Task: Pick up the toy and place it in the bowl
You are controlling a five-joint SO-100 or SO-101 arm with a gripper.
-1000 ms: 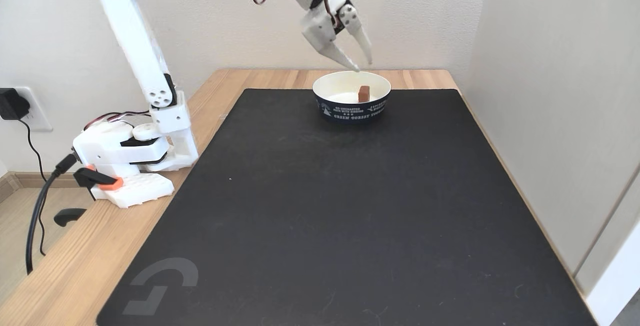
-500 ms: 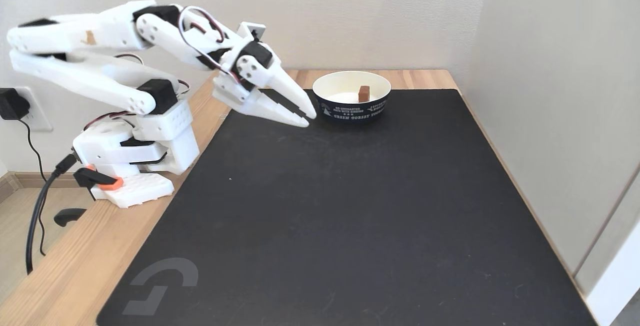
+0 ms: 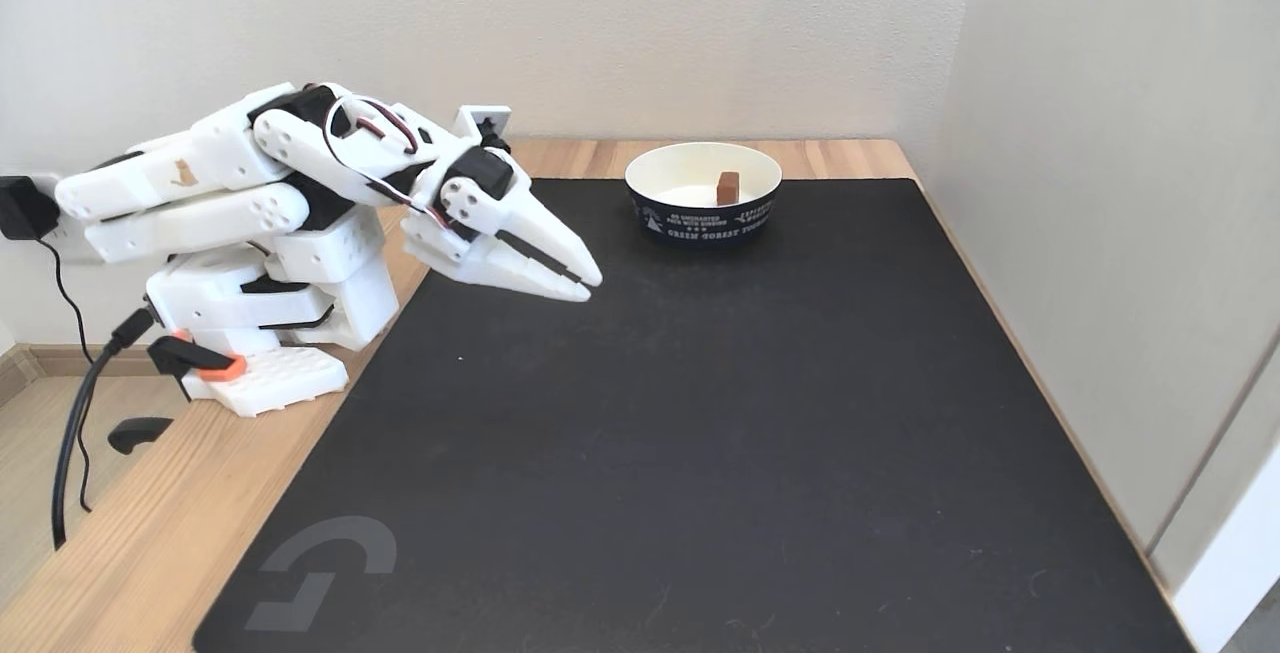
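Arm folded low over its base, claw (image 3: 588,285) closed, empty.

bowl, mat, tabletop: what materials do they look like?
Bowl: likely paper; matte cream inside, thin rolled rim, navy printed outside.
Mat: black, matte, thin and flat with a grey logo; probably a cloth or rubber desk pad.
Tabletop: light wood, or a wood-look laminate; visible grain and plank seams.

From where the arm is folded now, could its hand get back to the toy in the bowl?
Probably yes. The hand hangs shut over the mat, apart from the bowl, with nothing between them. The toy stands in the open-topped bowl, so the way from above looks free.
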